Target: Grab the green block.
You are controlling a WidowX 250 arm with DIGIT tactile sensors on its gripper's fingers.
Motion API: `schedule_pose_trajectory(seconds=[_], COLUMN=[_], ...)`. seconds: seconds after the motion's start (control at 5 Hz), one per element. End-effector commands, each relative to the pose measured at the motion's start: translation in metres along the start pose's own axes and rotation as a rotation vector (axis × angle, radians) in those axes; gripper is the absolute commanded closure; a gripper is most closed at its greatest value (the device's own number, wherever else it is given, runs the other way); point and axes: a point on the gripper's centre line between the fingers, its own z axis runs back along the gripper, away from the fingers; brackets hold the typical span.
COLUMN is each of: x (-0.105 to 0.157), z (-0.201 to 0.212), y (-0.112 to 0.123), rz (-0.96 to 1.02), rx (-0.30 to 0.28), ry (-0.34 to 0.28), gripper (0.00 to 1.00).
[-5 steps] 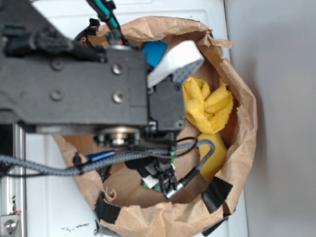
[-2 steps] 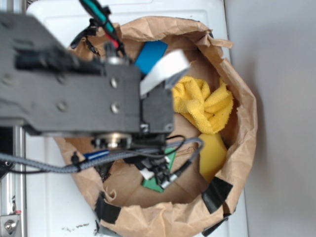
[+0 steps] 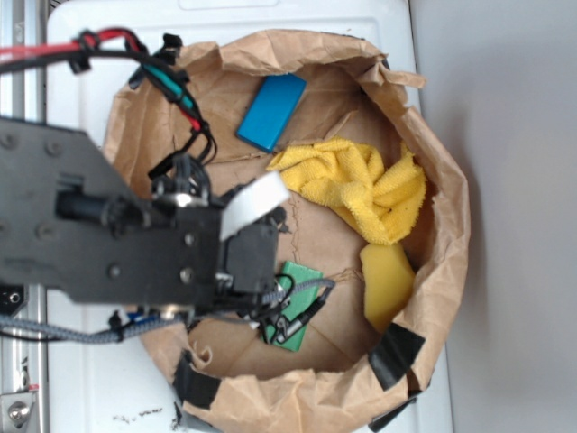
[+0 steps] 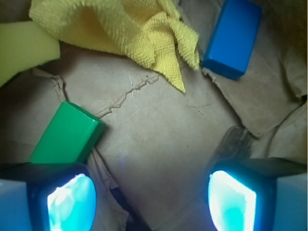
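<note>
Where the exterior half-hides the green block (image 3: 297, 290), wrist shows all but its near end, end effector (image 4: 151, 199) spread wide, empty.

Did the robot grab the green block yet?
Not yet. Done: the arm is down inside the paper bag. In hand: the open pincer holds nothing; the green block lies on the bag floor beside one finger, not between them. Left: line up over it, close and lift.

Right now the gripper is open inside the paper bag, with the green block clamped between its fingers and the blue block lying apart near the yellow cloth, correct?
Not quite. The wrist view shows the open gripper holding nothing: the green block lies on the paper bag floor beside one fingertip. The blue block and yellow cloth are as stated.
</note>
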Motion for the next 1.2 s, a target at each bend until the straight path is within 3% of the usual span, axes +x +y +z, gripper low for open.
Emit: schedule_pose_trajectory(seconds=[0.0, 0.2, 0.6, 1.0], x=[0.019, 0.014, 0.016, 0.021], z=[-0.012, -0.019, -0.026, -0.049], y=[-0.052, -0.064, -0.064, -0.060], rz=[0.143, 0.104, 0.088, 0.074], rx=[0.027, 0.014, 0.008, 0.057], ry=[0.011, 0.006, 0.007, -0.035], gripper=[0.00, 0.00, 0.00, 0.00])
